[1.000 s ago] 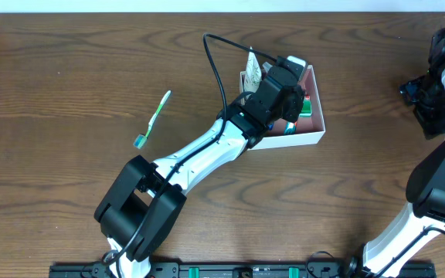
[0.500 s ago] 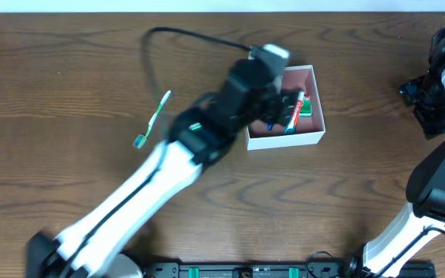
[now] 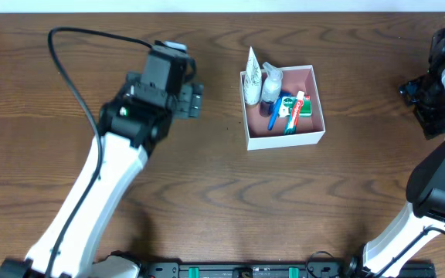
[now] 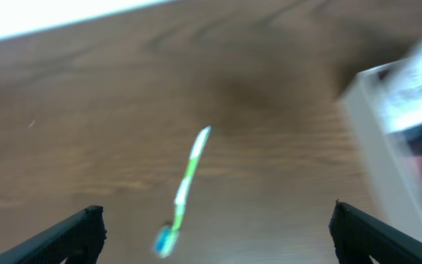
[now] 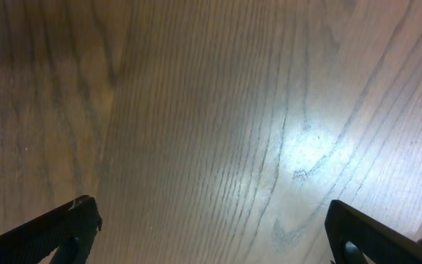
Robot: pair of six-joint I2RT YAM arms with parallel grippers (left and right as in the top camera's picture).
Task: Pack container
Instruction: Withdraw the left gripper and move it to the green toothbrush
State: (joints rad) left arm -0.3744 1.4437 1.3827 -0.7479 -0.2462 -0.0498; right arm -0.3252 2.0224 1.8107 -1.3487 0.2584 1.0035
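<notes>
The container (image 3: pixel 285 140), a shallow white box with a pink inside, sits at the upper middle of the table. In it are a white tube (image 3: pixel 251 73), a clear bottle (image 3: pixel 270 82), a red-and-white toothpaste tube (image 3: pixel 293 113) and a green soap box (image 3: pixel 307 109). My left gripper (image 3: pixel 193 100) hangs open and empty to the left of it. In the left wrist view a blurred green-and-white toothbrush (image 4: pixel 185 183) lies on the wood between the open jaws (image 4: pixel 215 235), with the container's wall (image 4: pixel 368 139) at the right. My right gripper (image 3: pixel 419 96) is open at the far right.
The table is dark brown wood (image 3: pixel 323 201). In the overhead view the left arm (image 3: pixel 122 147) covers the spot where the toothbrush lies. The right wrist view shows bare wood (image 5: pixel 218 110) under the open right gripper (image 5: pixel 211 227). A black rail (image 3: pixel 253 270) runs along the front edge.
My left gripper opened over the container, then swung left out of it and now hangs above the toothbrush. The tube and bottle in the container are uncovered. The right arm has not moved.
</notes>
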